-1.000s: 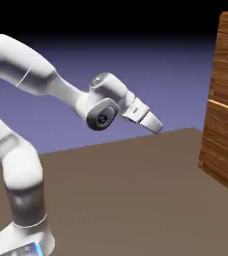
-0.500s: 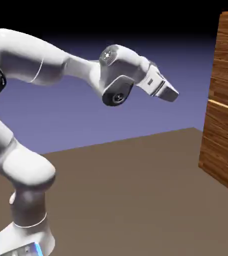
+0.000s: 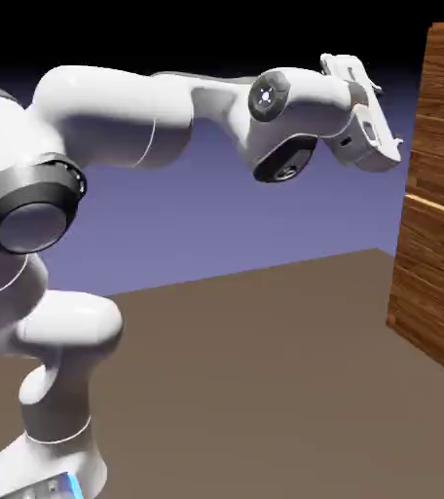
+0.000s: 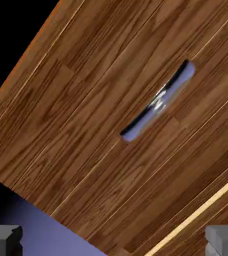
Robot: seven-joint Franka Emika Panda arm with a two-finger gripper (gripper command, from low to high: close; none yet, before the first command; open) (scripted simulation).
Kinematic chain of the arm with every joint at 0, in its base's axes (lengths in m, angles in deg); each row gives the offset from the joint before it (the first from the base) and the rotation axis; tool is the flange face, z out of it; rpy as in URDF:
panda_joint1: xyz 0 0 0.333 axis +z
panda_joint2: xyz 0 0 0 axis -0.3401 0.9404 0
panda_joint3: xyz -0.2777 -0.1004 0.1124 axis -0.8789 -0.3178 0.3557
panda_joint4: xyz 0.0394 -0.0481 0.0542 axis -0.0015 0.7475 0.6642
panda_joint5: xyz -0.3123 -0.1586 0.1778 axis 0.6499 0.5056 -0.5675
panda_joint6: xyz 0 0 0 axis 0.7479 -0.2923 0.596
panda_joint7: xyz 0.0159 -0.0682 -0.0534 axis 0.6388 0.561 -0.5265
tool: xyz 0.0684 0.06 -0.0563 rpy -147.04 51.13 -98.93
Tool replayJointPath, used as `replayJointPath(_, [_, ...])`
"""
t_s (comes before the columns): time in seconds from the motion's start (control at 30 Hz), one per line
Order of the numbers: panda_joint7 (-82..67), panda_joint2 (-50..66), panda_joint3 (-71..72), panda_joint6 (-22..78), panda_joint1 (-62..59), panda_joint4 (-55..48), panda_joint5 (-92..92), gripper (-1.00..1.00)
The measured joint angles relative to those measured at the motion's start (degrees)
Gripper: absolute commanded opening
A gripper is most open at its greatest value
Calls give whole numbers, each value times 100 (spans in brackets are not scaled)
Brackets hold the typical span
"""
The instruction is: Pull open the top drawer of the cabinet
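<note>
Hand view shows our hand (image 4: 114,240) open and empty, fingers spread wide, facing the top drawer (image 4: 86,110) of the cabinet (image 3: 440,195), lined up toward its silver handle (image 4: 158,101) for grasping.

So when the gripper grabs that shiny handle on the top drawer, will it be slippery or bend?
The handle looks like polished metal, so probably stiff and somewhat slippery. It is a slim bar, so the open gripper should fit around it. The top drawer will likely slide straight out.

The top drawer (image 4: 111,100) lies ahead of the fingers (image 4: 3,239), apart from them. Its handle (image 4: 158,102) sits above and between the fingertips, tilted.
</note>
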Motion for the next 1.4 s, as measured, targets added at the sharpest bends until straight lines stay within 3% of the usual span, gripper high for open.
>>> replayJointPath(1.4, [2596, -382, -7628, -1306, 8362, -4917, -1209, 0])
